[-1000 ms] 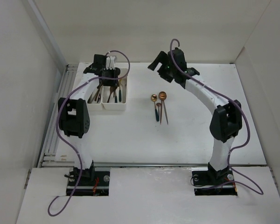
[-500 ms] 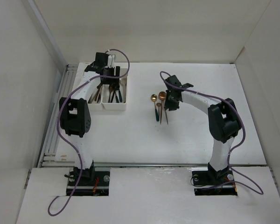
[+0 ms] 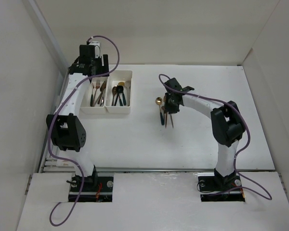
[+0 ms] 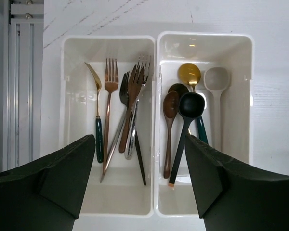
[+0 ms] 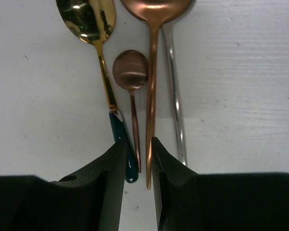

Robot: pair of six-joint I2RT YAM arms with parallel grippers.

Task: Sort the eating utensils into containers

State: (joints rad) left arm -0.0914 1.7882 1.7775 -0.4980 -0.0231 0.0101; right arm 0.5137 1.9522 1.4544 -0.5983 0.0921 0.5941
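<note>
Descent: right gripper (image 5: 137, 144) down from raised pose onto loose spoons (image 5: 130, 70) mid-table, fingers (image 5: 111, 192) narrowed around two copper handles, pinch cannot be told; left gripper (image 4: 138, 139) lifted back, spread wide and empty over trays (image 4: 155, 57) holding forks (image 4: 111, 82) left, sorted spoons (image 4: 190, 103) right; next pick seemingly underway.

We see white links and black joints on the left arm (image 3: 70, 98) and right arm (image 3: 201, 102), each with a purple cable (image 3: 116, 50). The fingers (image 4: 58, 187) are matte black.
</note>
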